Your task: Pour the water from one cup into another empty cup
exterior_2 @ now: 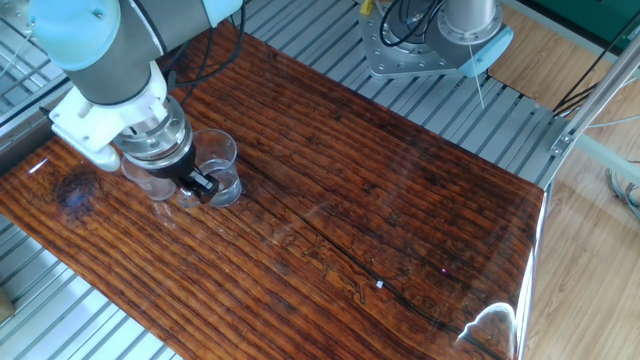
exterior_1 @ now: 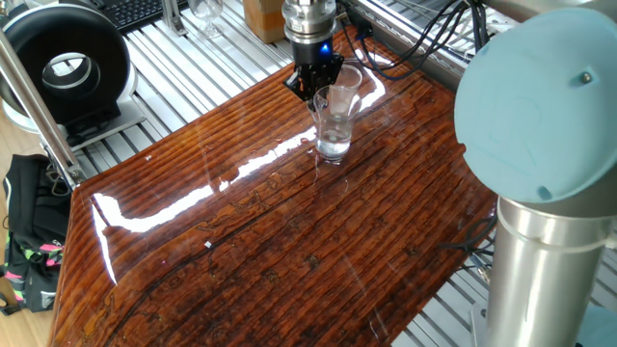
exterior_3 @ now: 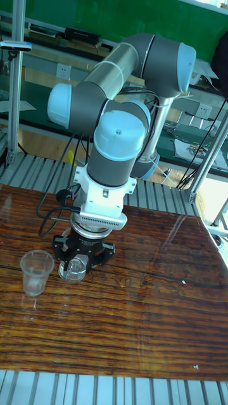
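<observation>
The glass mug (exterior_3: 75, 271) stands on the wooden table directly under my gripper (exterior_3: 80, 261), between its black fingers. In the other fixed view the wrist leaves most of the mug (exterior_2: 145, 184) in view, and one fingertip (exterior_2: 198, 184) shows at its left side. Contact between fingers and glass is not visible. The tapered handleless cup (exterior_1: 335, 120) stands upright beside the gripper (exterior_1: 313, 85), close to it but apart; it also shows as the cup (exterior_2: 218, 165) and cup (exterior_3: 36, 272). Its bottom looks bright, either water or glare. Its rim peeks out behind the mug.
The arm's big elbow joint (exterior_1: 540, 116) fills the near right of one fixed view. A black ring-shaped device (exterior_1: 63, 67) and a black bag (exterior_1: 29, 231) lie off the table's left. The robot's base plate (exterior_2: 440, 50) sits on the metal slats past the table's far edge.
</observation>
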Action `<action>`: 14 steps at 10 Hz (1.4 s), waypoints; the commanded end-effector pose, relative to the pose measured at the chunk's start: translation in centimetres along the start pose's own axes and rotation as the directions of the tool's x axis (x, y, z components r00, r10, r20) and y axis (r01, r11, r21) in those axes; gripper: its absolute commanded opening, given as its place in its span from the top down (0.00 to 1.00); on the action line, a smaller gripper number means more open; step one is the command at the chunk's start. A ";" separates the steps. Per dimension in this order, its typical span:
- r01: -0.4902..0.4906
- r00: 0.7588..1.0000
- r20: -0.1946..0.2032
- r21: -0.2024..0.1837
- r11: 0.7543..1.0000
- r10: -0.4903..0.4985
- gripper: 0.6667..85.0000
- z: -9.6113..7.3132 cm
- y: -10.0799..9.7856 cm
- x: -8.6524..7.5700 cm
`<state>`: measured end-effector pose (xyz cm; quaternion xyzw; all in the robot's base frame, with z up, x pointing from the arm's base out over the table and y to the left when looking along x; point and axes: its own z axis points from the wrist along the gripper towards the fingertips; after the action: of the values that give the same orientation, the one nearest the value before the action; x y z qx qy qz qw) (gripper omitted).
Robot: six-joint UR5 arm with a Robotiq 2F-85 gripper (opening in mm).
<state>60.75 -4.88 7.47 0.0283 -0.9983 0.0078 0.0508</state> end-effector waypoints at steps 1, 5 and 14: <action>0.028 0.999 0.033 -0.009 1.000 -0.028 0.36 -0.8 -0.3 -0.6; 0.062 0.986 0.153 0.019 0.998 -0.064 0.38 -3.0 -1.4 -1.1; 0.069 0.967 0.247 0.003 0.998 -0.068 0.98 -5.2 -1.6 -0.2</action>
<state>61.52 -6.26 12.24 0.0534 -0.9965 -0.0009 -0.0647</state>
